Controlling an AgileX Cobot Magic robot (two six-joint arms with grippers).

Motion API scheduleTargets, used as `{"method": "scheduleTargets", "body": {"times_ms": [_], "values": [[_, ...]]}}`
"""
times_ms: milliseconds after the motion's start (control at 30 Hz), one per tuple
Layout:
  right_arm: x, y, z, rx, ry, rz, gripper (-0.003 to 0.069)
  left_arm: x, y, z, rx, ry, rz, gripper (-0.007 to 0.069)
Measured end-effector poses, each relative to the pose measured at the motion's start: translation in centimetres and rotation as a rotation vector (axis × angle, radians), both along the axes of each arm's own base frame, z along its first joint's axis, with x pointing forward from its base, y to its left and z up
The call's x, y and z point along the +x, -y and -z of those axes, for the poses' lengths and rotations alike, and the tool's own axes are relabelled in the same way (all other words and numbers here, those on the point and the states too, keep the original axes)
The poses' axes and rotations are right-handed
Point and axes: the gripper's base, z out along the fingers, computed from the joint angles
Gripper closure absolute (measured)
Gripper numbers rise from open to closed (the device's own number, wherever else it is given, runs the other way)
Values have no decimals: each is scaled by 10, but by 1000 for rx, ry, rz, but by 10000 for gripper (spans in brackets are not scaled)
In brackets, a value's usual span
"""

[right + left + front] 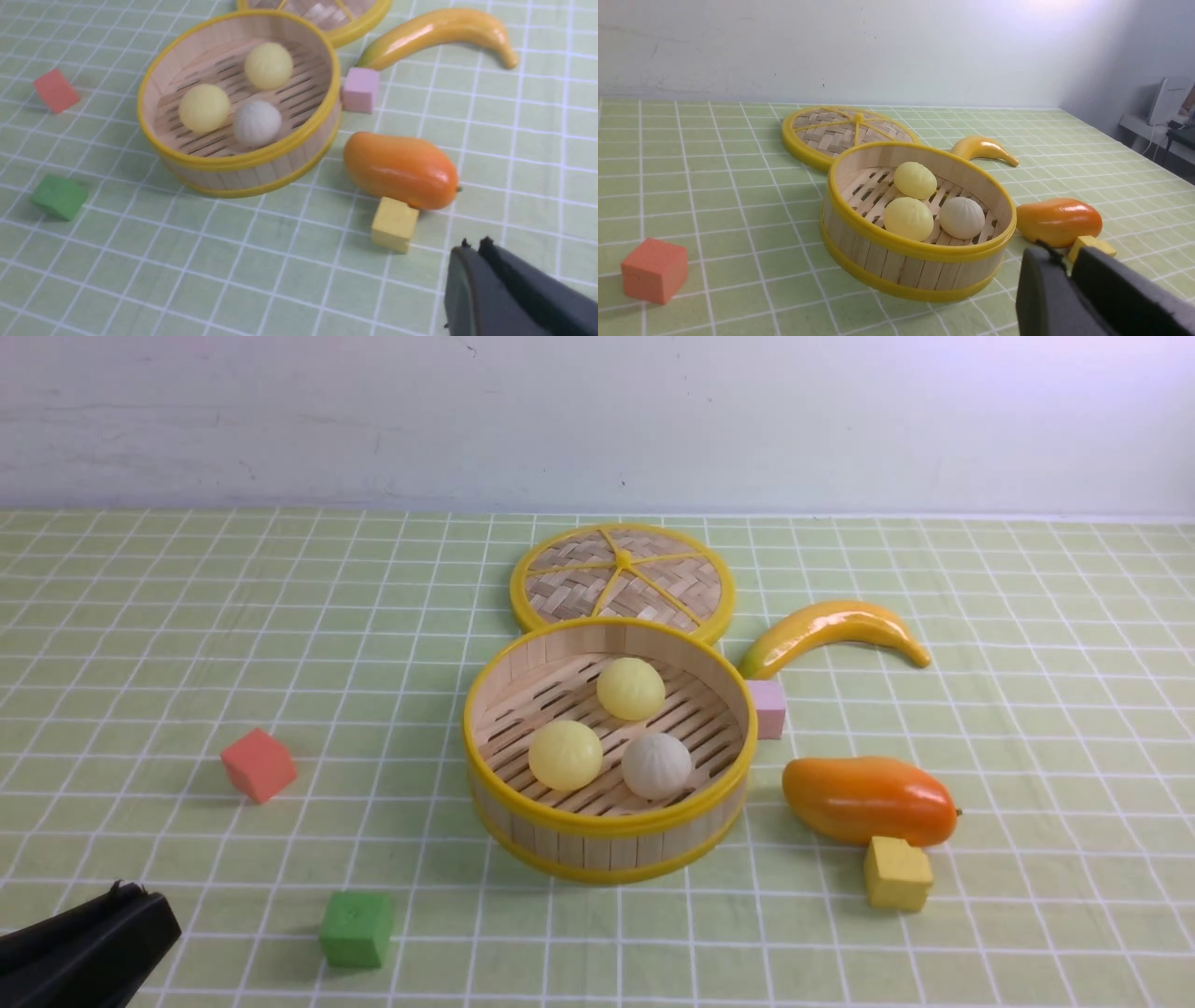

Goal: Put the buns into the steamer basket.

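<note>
The steamer basket [607, 826] stands mid-table, also in the left wrist view [878, 256] and the right wrist view [243, 172]. Inside lie three buns: a pale yellow one at the back [631, 688], a pale yellow one at front left [565, 755], and an off-white pleated one at front right [656, 765]. They also show in the left wrist view [915, 180] [908, 218] [962, 217] and the right wrist view [268, 65] [204, 108] [257, 122]. My left gripper [140, 896] [1064, 259] is shut and empty at the near left. My right gripper [474, 245] is shut and empty, away from the basket.
The woven lid [623, 579] lies behind the basket. A banana [836, 630], a pink cube [767, 707], an orange mango [868, 800] and a yellow cube [897, 873] lie to the right. A red cube [259, 764] and a green cube [357, 928] lie to the left.
</note>
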Motion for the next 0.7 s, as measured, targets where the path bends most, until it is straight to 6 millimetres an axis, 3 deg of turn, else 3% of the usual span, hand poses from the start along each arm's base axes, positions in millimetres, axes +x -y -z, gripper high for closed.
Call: {"method": "scheduleTargets", "body": {"times_ms": [267,467,567,600,700], "values": [[-39,24,22,-19,89,29,609,0,0,0,0,-1,0,533],[-45,29,43,-23,122,58,678,0,0,0,0,-1,0,533],[-46,36,65,12,193,189,679,0,0,0,0,-1,0,533],[-46,38,83,50,238,266,679,0,0,0,0,-1,0,533],[-49,43,112,55,309,353,679,0,0,0,0,-1,0,533]]}}
